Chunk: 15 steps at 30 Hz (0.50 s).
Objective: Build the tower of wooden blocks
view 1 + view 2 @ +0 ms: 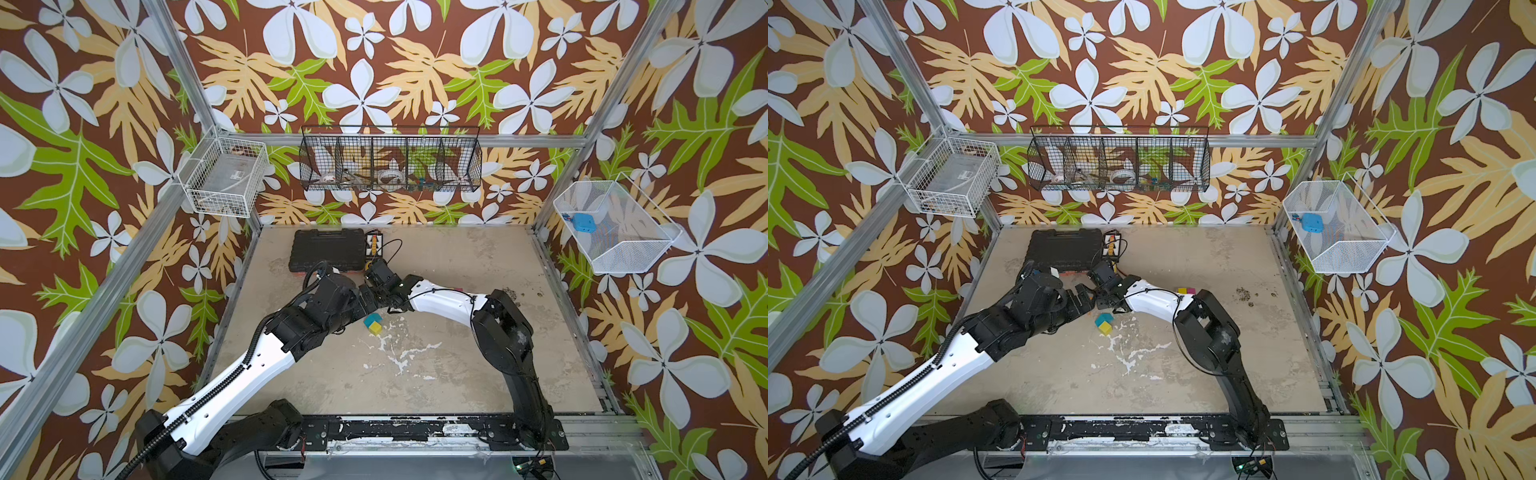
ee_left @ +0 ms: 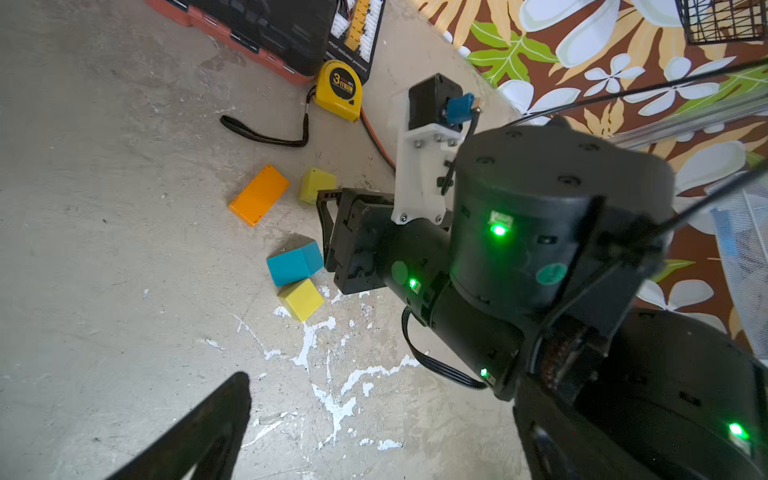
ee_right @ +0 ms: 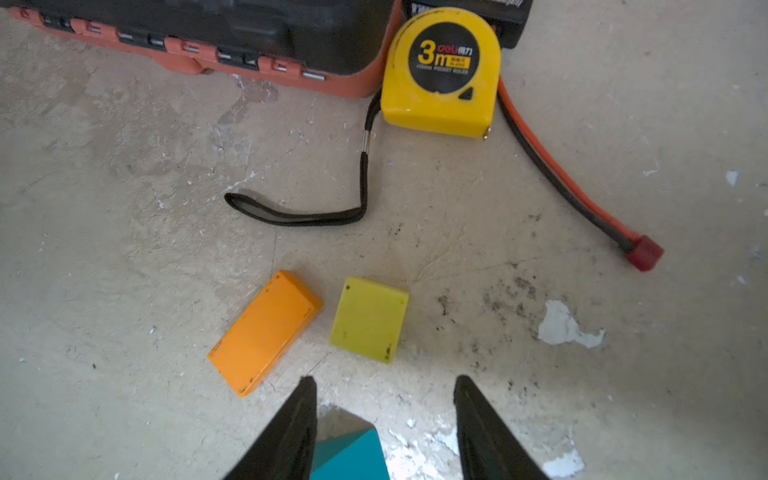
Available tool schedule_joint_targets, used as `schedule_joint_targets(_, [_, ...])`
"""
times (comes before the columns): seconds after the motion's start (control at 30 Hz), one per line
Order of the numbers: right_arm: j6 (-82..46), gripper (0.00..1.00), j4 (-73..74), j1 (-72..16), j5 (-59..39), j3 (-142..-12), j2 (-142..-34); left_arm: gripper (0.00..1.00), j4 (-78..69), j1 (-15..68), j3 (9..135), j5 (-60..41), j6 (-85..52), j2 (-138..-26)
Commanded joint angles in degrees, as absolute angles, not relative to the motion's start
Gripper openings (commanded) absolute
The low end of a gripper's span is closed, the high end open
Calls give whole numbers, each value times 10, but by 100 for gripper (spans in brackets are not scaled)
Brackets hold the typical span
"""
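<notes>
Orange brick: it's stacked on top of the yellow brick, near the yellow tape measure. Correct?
Not quite. The orange brick is not on top of the yellow brick; it lies flat on the table beside it, with a gap between them. The right wrist view shows this plainly. Both are near the yellow tape measure.

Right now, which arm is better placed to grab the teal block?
Right, probably. In its wrist view the right gripper is open with the teal block between its fingers. The left gripper is open too, but the block lies well ahead of its visible finger.
</notes>
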State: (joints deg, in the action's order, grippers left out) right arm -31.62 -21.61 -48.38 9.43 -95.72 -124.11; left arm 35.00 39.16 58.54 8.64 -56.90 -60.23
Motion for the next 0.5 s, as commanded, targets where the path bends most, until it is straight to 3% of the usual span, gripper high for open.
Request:
schedule_joint_targets(0.0, [-308, 53, -240, -486, 110, -982, -1262, 100, 356, 392, 588, 90, -574, -587])
schedule_joint_targets(0.17, [-303, 52, -255, -485, 125, -1011, -1291, 100, 398, 392, 584, 190, -562, -530])
schedule_joint_targets(0.3, [-301, 50, -262, -485, 121, -1037, -1312, 100, 377, 389, 509, 288, -564, -489])
schedule_joint_targets(0.47, [-297, 48, -280, -485, 128, -1071, -1337, 100, 247, 355, 379, 253, -473, -482])
